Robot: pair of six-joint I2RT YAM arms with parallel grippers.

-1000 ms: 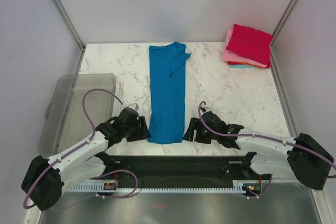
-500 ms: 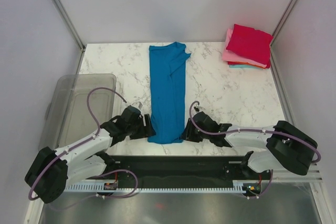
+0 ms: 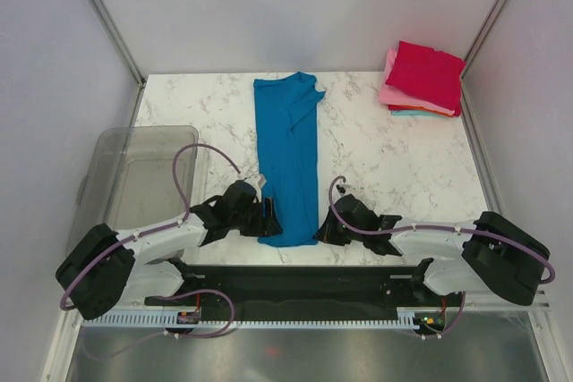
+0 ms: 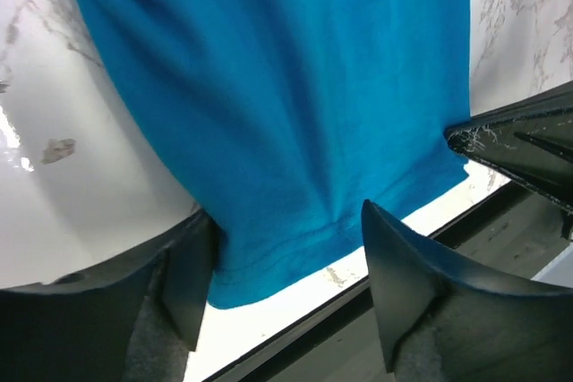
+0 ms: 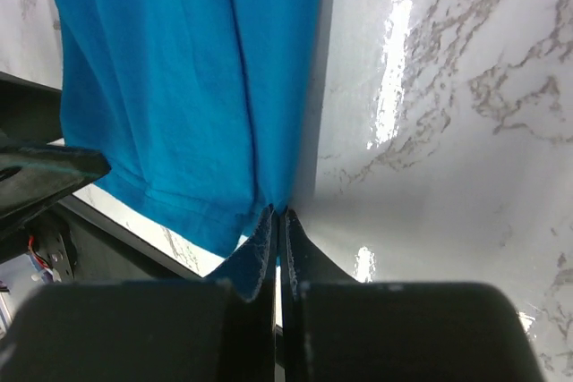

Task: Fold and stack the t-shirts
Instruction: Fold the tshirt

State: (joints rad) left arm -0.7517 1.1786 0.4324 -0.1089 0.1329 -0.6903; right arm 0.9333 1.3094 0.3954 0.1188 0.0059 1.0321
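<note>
We find the long bright blue cloth t-shirt point(image 3: 288, 154) running lengthwise away from both arms on the white marble table point(image 3: 403, 167), its near hem between right gripper point(image 3: 324, 232), pinched on one corner, and left gripper point(image 3: 269, 221), spread astride the other.

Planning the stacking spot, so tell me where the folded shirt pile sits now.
In the top view, the folded shirt pile sits in the far right corner of the table, right of the blue t-shirt.

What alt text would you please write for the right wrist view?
The right claw is shut on a hem corner of a blue t-shirt, which lies on a white marble table.
</note>
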